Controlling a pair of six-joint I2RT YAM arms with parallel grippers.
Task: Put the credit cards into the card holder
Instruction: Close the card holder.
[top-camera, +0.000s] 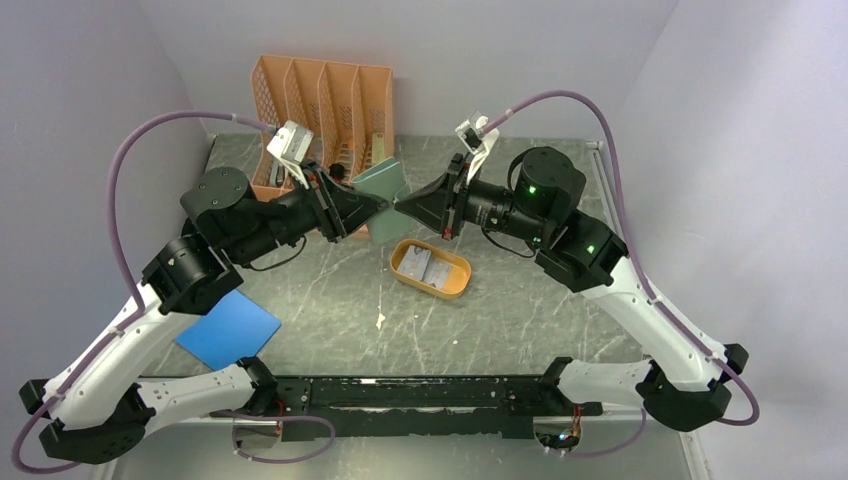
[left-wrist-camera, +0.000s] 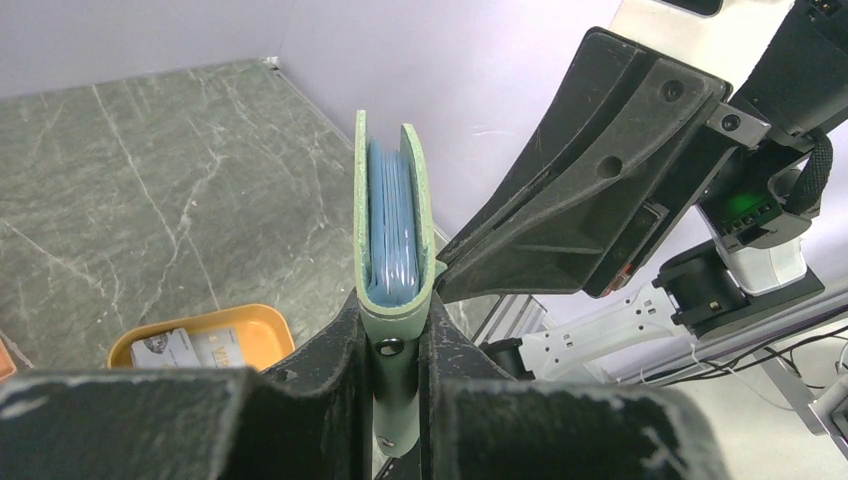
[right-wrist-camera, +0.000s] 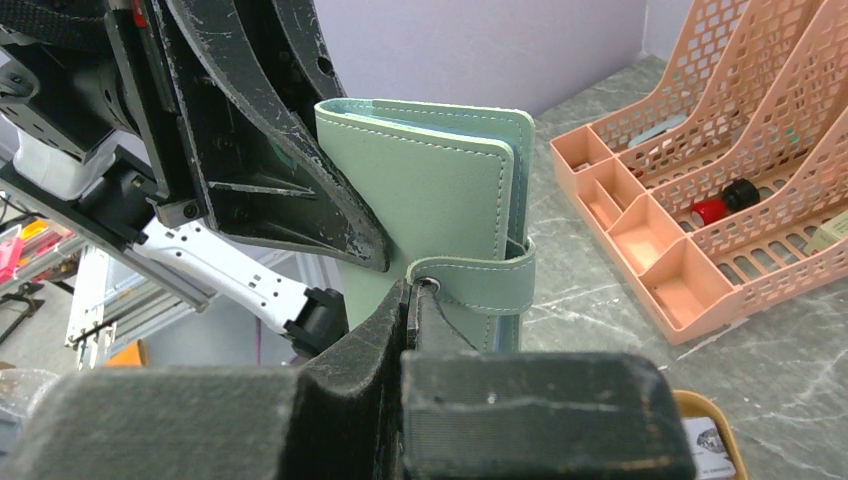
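1 folded card holder (right-wrist-camera: 430, 190), grey-green, stitched, clamped in L gripper (left-wrist-camera: 395, 330). R gripper (right-wrist-camera: 408, 300) closed, tips at its strap (right-wrist-camera: 490, 285). 2 pale cards (left-wrist-camera: 190, 348) in oval orange tray (left-wrist-camera: 268, 322) below.

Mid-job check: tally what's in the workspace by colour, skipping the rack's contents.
Orange: 2, oval plastic tray, slotted plastic rack
Grey-green: 1, folding card holder
Blue: 1, flat sheet
Pale grey: 2 visible, thin credit cards
Off-white: 1, small scrap
Total: 7
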